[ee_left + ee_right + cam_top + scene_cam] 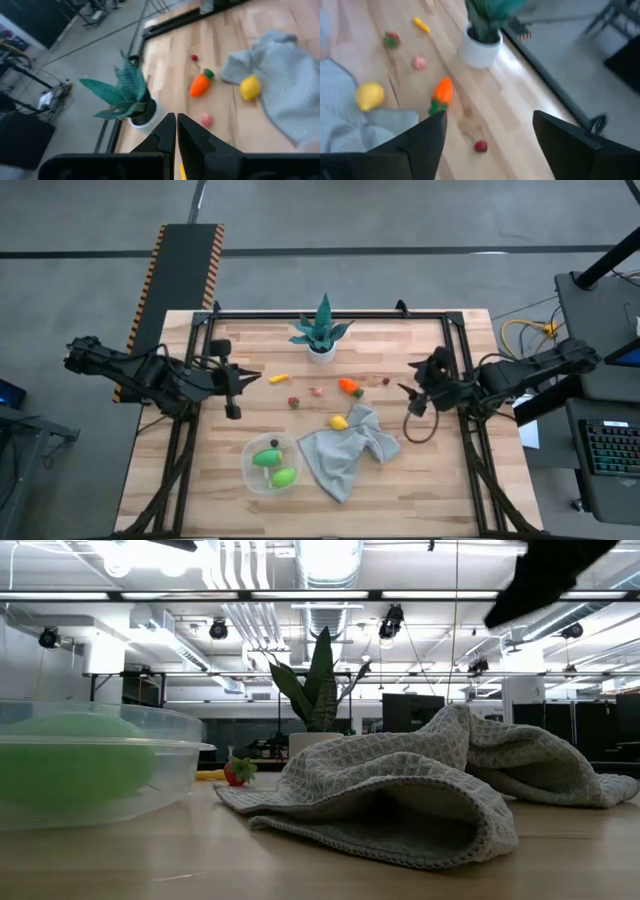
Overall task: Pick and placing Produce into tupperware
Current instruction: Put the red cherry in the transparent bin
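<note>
High view: clear tupperware [250,467] with two green produce [275,467].

Cloth [345,452] crowds tupperware [270,464] – left side free.

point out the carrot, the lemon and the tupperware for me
carrot [349,386], high view, on its orange body
lemon [339,421], high view, middle of the yellow fruit at the cloth's edge
tupperware [250,464], high view, on its clear left rim

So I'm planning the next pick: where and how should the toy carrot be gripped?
Probably across the carrot's orange body, coming from above with the open right gripper nearest it. It lies flat on bare table, clear of the grey cloth, green top at one end.
</note>
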You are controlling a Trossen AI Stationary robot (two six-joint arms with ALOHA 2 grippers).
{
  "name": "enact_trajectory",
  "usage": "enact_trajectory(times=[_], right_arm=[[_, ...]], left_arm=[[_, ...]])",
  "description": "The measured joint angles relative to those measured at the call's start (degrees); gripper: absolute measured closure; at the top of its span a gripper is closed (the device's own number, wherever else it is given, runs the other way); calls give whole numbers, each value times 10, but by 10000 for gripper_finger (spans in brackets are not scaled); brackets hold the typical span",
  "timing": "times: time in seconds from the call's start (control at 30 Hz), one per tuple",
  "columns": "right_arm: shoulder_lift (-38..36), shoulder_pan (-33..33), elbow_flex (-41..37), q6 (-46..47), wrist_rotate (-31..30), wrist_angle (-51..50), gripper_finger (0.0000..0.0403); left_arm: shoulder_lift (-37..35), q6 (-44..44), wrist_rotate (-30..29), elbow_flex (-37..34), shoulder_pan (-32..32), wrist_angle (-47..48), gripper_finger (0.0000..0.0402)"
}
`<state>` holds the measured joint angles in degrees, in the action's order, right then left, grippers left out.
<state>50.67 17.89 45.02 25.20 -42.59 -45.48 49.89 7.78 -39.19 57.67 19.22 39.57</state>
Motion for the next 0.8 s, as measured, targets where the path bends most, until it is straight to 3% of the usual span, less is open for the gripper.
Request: enact_trajectory(times=[0.17, 0.23, 0.43, 0.53, 0.67, 0.8], right_arm=[[40, -71, -30, 16, 84, 26, 75], [65, -101, -31, 9, 89, 35, 68], [132, -203, -31, 16, 106, 73, 70], [161, -252, -31, 2, 168, 108, 75], [190, -287, -23, -67, 283, 130, 76], [207, -290, -8, -177, 328, 128, 76]], left_arm=[[-3, 1, -4, 0, 0, -24, 399], [-4, 1, -4, 0, 0, -24, 399], [-5, 1, -16, 0, 0, -28, 399], [-3, 1, -18, 0, 0, -31, 399], [-3, 6, -19, 0, 0, -31, 399], [-4, 6, -18, 0, 0, -31, 399]])
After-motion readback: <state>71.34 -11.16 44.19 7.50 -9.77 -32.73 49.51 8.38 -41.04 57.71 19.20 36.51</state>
